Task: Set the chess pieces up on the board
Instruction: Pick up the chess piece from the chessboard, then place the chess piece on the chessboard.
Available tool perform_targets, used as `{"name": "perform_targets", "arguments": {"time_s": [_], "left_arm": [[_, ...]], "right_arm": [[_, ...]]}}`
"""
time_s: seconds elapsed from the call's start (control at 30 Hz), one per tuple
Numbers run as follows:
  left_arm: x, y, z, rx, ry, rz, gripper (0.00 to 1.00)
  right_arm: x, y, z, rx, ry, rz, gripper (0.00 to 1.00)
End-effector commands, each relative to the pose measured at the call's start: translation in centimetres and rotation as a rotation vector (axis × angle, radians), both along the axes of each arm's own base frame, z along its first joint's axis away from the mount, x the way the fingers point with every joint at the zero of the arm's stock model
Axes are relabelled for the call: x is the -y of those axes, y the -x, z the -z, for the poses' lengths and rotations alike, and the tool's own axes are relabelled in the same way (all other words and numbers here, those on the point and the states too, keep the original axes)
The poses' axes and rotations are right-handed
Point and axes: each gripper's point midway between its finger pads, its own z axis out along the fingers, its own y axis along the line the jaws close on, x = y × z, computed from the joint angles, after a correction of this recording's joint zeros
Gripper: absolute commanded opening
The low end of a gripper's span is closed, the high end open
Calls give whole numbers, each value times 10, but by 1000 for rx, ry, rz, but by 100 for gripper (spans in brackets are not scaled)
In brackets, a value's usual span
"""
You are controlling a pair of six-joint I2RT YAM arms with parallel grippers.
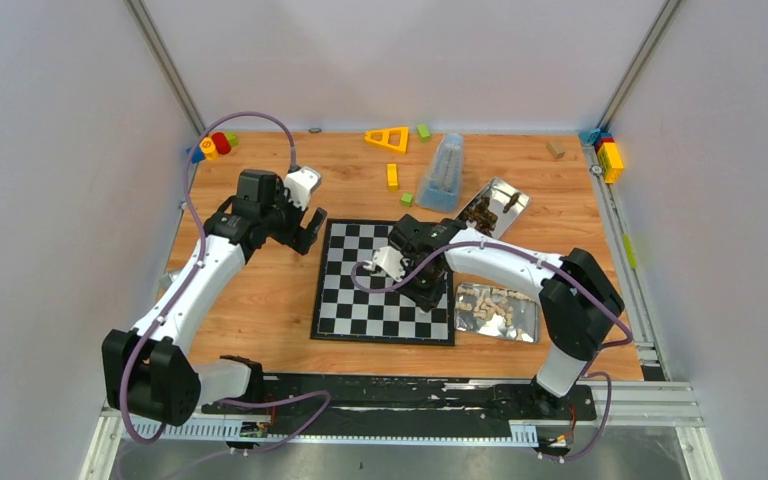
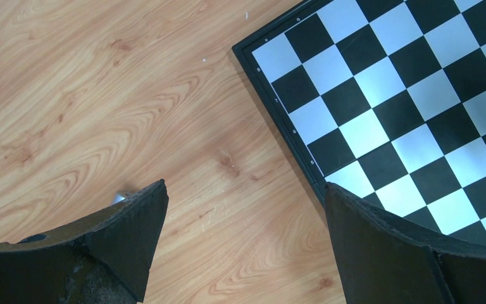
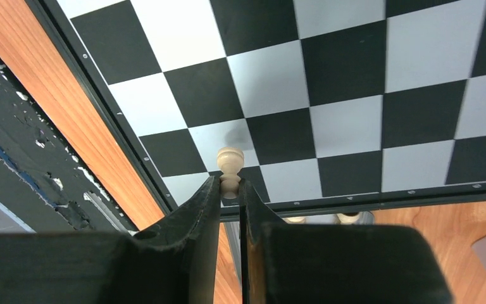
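The right gripper (image 3: pixel 230 185) is pinching a pale cream pawn (image 3: pixel 230 163) between nearly closed fingers, holding it over the chessboard (image 3: pixel 348 95) near a rim corner. The left gripper (image 2: pixel 243 212) is hovering, fingers spread wide, above the wooden table (image 2: pixel 88 95) just beside the board's edge. More pale pieces (image 1: pixel 490 303) are lying in a metal tin (image 1: pixel 526 326) right of the board.

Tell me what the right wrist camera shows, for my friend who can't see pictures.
The right gripper pinches a small cream chess piece with a round head between its two black fingers, close to one corner of the black-and-white board. A strip of wooden table runs beside the board's edge on the left.
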Motion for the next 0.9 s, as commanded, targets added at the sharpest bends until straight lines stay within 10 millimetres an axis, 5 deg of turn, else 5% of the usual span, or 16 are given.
{"name": "perform_targets", "arguments": {"time_s": [0.0, 0.23, 0.43, 0.6, 0.87], "left_arm": [[-3, -5, -25, 76, 9, -5, 100], [-4, -4, -27, 84, 12, -11, 100], [-4, -4, -27, 89, 10, -15, 100], [-5, -5, -26, 91, 6, -18, 100], [-7, -4, -29, 108, 1, -17, 100]], "right_arm": [[-1, 6, 1, -3, 48, -37, 1], [-5, 10, 9, -15, 75, -46, 6], [-11, 10, 6, -7, 62, -35, 28], [-15, 3, -9, 40, 30, -19, 52], [11, -9, -41, 50, -88, 105, 61]]}}
